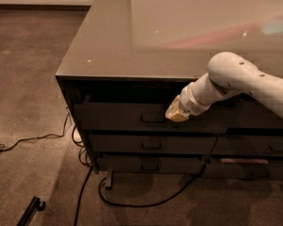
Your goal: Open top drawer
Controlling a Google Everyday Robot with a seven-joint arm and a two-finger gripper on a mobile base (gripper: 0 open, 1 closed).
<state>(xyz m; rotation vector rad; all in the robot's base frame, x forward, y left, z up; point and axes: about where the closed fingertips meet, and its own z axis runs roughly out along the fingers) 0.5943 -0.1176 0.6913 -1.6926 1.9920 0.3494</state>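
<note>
The top drawer (113, 117) is a wide dark grey-brown front under the counter top, with a small metal loop handle (153, 118) at its centre. It stands a little proud of the two slimmer fronts below. My gripper (176, 115), pale yellow at the end of the white arm (245, 79), sits right against the drawer front just right of the handle. The arm comes in from the right.
A glossy counter top (132, 41) overhangs the drawers. Two slimmer drawer fronts (151, 144) lie below, with another stack (254, 145) to the right. Black cables (85, 182) trail on the carpet at the cabinet's foot, and a dark bar (30, 210) lies bottom left.
</note>
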